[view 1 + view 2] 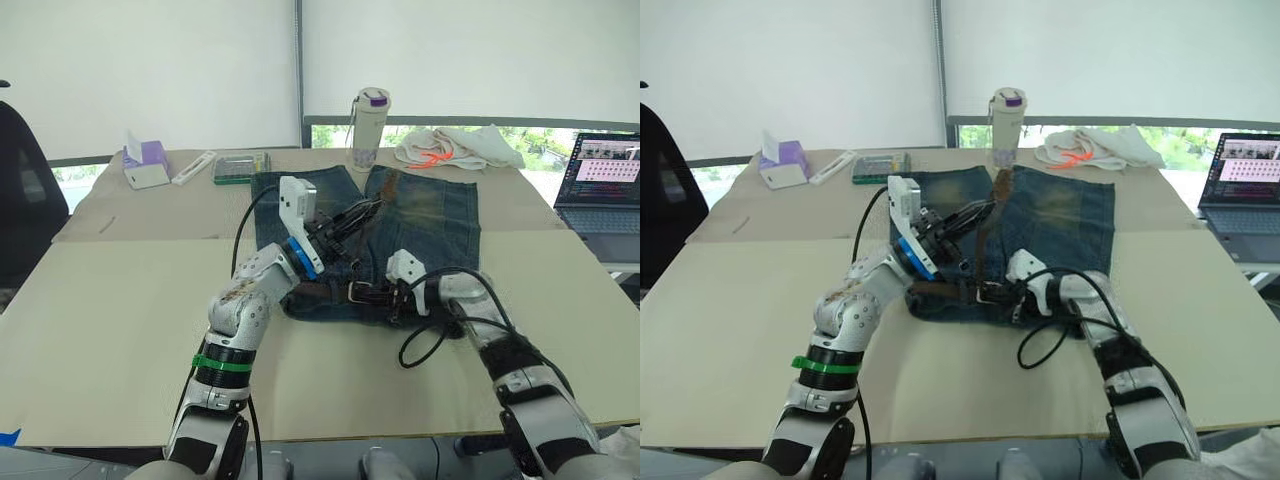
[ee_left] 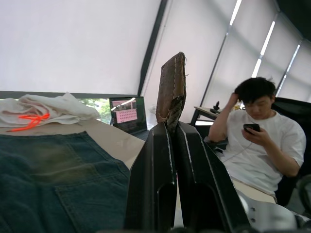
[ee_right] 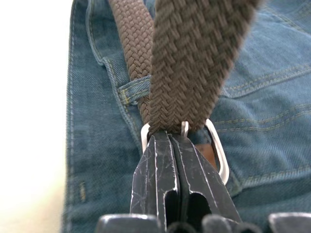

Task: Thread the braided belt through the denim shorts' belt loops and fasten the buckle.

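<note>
While braided belt [image 3: 187, 63] is lying along near waistband of denim shorts [image 1: 430, 215], right pincer [image 3: 177, 141] is pinching buckle [image 3: 216, 145], left pincer [image 2: 172, 131] is pinching belt tip. Fastening step underway; next, pull belt snug through buckle frame.

It looks like an office or lab workroom: white roller blinds [image 1: 150, 70] hang behind a broad beige surface [image 1: 100, 340], an open laptop [image 1: 600, 185] sits at that surface's right edge, and beside the surface a seated person [image 2: 252, 141] checks a phone.
</note>
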### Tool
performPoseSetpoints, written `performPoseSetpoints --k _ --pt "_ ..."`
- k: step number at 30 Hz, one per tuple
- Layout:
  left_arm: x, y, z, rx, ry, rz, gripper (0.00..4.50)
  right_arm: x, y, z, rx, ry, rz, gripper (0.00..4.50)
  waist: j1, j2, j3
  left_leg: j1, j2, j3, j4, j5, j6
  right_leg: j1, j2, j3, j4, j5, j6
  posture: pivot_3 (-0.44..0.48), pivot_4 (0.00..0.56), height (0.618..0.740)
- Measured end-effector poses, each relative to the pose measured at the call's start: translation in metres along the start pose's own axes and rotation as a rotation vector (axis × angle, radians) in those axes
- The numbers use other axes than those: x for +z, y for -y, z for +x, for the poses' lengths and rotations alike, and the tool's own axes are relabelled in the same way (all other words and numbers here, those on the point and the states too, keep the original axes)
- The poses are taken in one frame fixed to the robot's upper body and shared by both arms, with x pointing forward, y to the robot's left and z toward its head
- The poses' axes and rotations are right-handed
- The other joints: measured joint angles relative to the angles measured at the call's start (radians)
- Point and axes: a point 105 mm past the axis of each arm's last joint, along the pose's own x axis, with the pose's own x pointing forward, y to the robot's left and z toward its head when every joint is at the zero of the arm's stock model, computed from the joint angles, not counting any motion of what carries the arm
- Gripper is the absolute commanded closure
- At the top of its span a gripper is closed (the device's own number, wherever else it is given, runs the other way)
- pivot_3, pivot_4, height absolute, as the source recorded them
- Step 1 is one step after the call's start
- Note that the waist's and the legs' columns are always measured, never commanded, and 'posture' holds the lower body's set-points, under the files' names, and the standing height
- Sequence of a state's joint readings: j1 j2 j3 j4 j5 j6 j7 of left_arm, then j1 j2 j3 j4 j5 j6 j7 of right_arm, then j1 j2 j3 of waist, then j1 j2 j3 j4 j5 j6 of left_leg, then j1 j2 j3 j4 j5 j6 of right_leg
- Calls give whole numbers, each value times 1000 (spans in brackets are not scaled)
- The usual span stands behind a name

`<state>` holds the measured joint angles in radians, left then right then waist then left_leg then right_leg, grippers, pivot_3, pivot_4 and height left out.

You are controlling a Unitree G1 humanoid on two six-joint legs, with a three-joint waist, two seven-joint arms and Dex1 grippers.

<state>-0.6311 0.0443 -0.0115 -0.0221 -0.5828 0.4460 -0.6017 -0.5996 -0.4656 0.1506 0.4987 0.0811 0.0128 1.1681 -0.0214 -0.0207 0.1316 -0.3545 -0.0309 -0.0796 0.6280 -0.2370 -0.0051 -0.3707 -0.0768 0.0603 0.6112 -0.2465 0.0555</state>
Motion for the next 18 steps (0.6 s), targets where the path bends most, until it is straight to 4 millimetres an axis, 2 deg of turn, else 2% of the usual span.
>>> performPoseSetpoints --k 3,6,8,9,10,13,15,18 --pt "0 -9 -3 34 -1 31 4500 5 -11 -13 -14 81 97 4462 7 0 2 -2 -1 0 0 0 0 -2 0 0 0 0 0 0 150 740" --pt "-3 -12 -5 45 -12 33 4500 16 -8 -21 -65 141 114 4462 7 1 3 -3 -1 0 0 0 0 -3 0 0 0 0 0 0 150 740" --pt "-5 -11 -3 43 -11 46 4500 34 0 -33 -144 210 122 3900 8 0 3 -3 -1 0 0 0 0 -3 0 0 0 0 0 0 150 740" --pt "-9 -9 -1 39 -17 55 4500 44 2 -40 -201 240 118 3735 9 0 3 -3 -1 0 0 0 0 -3 0 0 0 0 0 0 150 740" --pt "-15 -10 -1 45 -33 59 4500 50 1 -45 -247 269 128 3379 9 0 3 -4 -1 0 0 0 0 -3 0 0 0 0 1 0 150 740" --pt "-25 -15 0 76 -52 82 4500 60 -3 -53 -340 343 218 2236 9 0 3 -5 -1 0 0 0 0 -5 0 0 0 0 1 0 150 740" --pt "-30 -16 1 81 -70 121 4500 69 2 -60 -424 411 281 1601 8 0 3 -7 -1 0 0 0 0 -7 0 1 1 0 1 0 150 740" --pt "-39 -18 1 84 -116 266 4500 83 7 -72 -506 522 436 1601 10 0 3 -11 -1 -1 0 0 0 -13 0 2 2 0 0 0 150 740"
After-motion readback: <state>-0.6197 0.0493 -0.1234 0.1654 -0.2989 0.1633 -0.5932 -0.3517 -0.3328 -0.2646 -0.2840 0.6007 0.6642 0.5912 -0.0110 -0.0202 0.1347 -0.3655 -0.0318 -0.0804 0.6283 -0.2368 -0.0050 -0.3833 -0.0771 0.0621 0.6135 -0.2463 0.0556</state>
